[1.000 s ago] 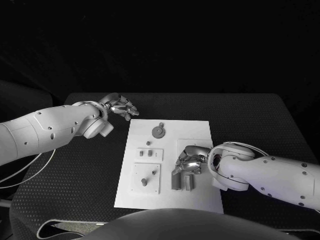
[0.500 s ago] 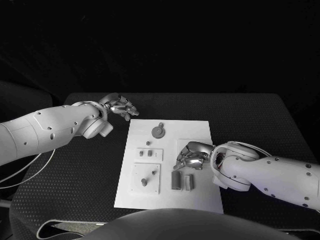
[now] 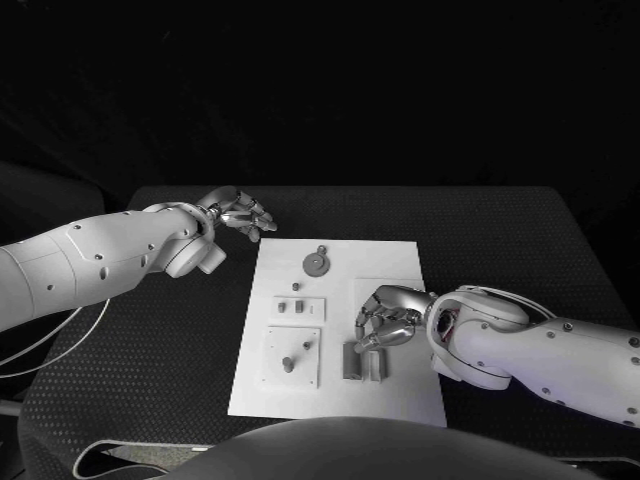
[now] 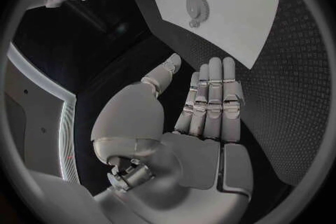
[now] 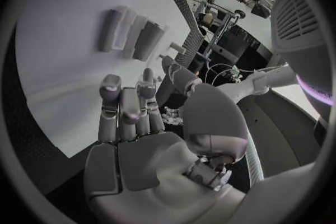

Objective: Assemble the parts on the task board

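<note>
Dim scene, black surroundings swallowing detail; the white task board [image 3: 338, 330] and arms stand out brightly. Wrist views bend straight edges strongly toward their dark circular rims.

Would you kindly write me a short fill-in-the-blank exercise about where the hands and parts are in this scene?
1. The round gear part lies near the board's ____ end.
2. The left hand hovers over the black table, beyond the ____ corner of the task board.
3. The upright blocks stand just below the ____ hand.

Missing words: far; far left; right
</note>
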`<state>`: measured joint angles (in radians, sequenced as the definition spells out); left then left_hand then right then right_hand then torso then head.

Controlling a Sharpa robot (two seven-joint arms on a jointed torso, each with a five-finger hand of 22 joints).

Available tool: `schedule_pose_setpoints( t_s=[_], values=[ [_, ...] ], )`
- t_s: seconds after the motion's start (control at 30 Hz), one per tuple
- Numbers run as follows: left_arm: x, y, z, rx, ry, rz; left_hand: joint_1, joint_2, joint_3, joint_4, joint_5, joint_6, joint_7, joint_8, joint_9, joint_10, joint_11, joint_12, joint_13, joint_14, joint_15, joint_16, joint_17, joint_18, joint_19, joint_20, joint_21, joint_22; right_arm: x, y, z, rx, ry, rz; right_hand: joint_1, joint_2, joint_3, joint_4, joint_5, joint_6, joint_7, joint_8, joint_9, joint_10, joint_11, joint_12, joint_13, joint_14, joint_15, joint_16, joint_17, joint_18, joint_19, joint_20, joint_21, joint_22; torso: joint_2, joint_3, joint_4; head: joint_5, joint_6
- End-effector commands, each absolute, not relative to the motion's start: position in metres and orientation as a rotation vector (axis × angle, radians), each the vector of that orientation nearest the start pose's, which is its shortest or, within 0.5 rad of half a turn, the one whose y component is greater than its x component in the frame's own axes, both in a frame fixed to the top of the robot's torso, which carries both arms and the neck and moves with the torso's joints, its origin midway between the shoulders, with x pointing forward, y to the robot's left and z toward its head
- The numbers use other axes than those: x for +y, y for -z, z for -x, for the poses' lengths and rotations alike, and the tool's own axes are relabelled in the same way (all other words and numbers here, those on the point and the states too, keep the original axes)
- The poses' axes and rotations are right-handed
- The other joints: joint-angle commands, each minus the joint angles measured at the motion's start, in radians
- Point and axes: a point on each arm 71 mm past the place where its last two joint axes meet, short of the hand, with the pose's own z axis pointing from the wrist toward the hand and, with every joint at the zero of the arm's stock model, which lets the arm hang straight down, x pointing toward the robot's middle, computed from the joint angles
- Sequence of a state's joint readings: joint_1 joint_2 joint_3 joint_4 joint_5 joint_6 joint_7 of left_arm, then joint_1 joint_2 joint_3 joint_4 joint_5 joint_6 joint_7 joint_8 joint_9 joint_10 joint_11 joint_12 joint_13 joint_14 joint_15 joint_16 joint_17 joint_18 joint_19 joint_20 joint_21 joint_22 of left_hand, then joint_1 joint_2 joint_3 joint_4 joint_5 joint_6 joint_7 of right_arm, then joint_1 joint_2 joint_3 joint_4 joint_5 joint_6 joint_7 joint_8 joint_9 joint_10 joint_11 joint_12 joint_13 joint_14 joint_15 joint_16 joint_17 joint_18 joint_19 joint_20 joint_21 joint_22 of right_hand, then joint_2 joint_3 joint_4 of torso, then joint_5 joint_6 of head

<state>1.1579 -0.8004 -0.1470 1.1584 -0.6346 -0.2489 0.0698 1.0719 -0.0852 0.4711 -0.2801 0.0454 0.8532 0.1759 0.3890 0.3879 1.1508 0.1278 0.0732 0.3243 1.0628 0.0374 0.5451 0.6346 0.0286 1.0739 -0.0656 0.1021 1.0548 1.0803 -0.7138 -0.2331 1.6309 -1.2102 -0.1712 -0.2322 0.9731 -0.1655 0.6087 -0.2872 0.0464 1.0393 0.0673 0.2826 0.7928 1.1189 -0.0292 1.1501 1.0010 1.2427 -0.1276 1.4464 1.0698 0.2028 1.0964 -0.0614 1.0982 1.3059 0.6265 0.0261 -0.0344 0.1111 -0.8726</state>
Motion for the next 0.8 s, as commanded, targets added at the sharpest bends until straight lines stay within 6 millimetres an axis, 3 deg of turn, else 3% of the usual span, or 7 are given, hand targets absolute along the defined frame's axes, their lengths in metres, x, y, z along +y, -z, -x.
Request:
schedule_pose_setpoints(
  t_s=[0.03, 0.2, 0.33, 0.47, 0.8],
  values=[
    [0.301, 0.267, -0.516, 1.854, 0.797, 0.695, -0.011, 0.002, 0.001, 0.004, 0.005, -0.009, 0.0, -0.003, 0.0, -0.007, -0.002, -0.002, -0.001, 0.003, 0.004, -0.005, 0.001, 0.01, -0.001, 0.008, -0.005, 0.001, -0.11, 0.302, -0.38, 2.132, -0.864, 0.271, 0.023, -0.004, -0.012, -0.001, 0.002, 0.046, -0.007, 0.043, 0.048, 0.008, -0.019, 0.009, 0.003, 0.005, -0.019, -0.005, 0.003, 0.059, 0.008, -0.003, 0.001, -0.003, 0.0, 0.0004, -0.0005, 0.001, 0.0],
    [0.301, 0.267, -0.516, 1.856, 0.798, 0.694, -0.011, 0.002, 0.001, 0.004, 0.005, -0.009, 0.0, -0.003, 0.0, -0.007, -0.002, -0.002, -0.001, 0.004, 0.004, -0.005, 0.002, 0.01, -0.001, 0.008, -0.005, 0.002, -0.106, 0.302, -0.376, 2.086, -0.849, 0.362, 0.031, -0.012, -0.028, 0.0, 0.002, 0.051, -0.036, 0.147, 0.22, 0.025, -0.046, 0.014, 0.005, 0.022, -0.045, -0.006, 0.01, 0.059, 0.019, -0.005, -0.005, -0.01, 0.0, -0.0001, -0.0004, 0.0, 0.0],
    [0.301, 0.267, -0.516, 1.858, 0.796, 0.694, -0.011, 0.002, 0.001, 0.004, 0.005, -0.009, 0.0, -0.003, 0.0, -0.007, -0.002, -0.002, -0.001, 0.004, 0.004, -0.005, 0.002, 0.01, -0.001, 0.008, -0.005, 0.002, -0.101, 0.302, -0.372, 2.032, -0.849, 0.443, 0.023, -0.016, -0.025, 0.003, 0.002, 0.056, -0.045, 0.177, 0.298, 0.04, -0.054, 0.025, 0.013, 0.034, -0.051, -0.003, 0.02, 0.059, 0.026, -0.009, -0.004, -0.01, 0.0, 0.0, -0.0003, -0.001, 0.0],
    [0.301, 0.268, -0.516, 1.863, 0.799, 0.692, -0.011, 0.002, 0.001, 0.004, 0.005, -0.009, 0.0, -0.003, 0.0, -0.007, -0.002, -0.002, -0.001, 0.004, 0.004, -0.006, 0.003, 0.01, -0.001, 0.008, -0.005, 0.002, -0.094, 0.303, -0.367, 1.968, -0.855, 0.537, 0.025, -0.019, -0.017, 0.003, 0.002, 0.1, -0.062, 0.197, 0.345, 0.085, -0.066, 0.05, 0.028, 0.066, -0.059, 0.005, 0.04, 0.059, 0.042, -0.018, 0.0, -0.011, 0.0, 0.0003, 0.0005, 0.0, 0.0],
    [0.301, 0.268, -0.516, 1.866, 0.799, 0.692, -0.012, 0.002, 0.001, 0.004, 0.005, -0.009, 0.0, -0.003, 0.0, -0.007, -0.002, -0.002, -0.001, 0.004, 0.004, -0.006, 0.003, 0.01, -0.001, 0.008, -0.005, 0.002, -0.084, 0.31, -0.357, 1.932, -0.871, 0.643, 0.025, -0.016, -0.013, 0.003, 0.002, 0.141, -0.077, 0.2, 0.366, 0.16, -0.071, 0.101, 0.095, 0.093, -0.061, 0.007, 0.052, 0.059, 0.058, -0.028, 0.003, -0.014, 0.0, -0.0004, 0.0012, 0.001, 0.0]
  ],
)
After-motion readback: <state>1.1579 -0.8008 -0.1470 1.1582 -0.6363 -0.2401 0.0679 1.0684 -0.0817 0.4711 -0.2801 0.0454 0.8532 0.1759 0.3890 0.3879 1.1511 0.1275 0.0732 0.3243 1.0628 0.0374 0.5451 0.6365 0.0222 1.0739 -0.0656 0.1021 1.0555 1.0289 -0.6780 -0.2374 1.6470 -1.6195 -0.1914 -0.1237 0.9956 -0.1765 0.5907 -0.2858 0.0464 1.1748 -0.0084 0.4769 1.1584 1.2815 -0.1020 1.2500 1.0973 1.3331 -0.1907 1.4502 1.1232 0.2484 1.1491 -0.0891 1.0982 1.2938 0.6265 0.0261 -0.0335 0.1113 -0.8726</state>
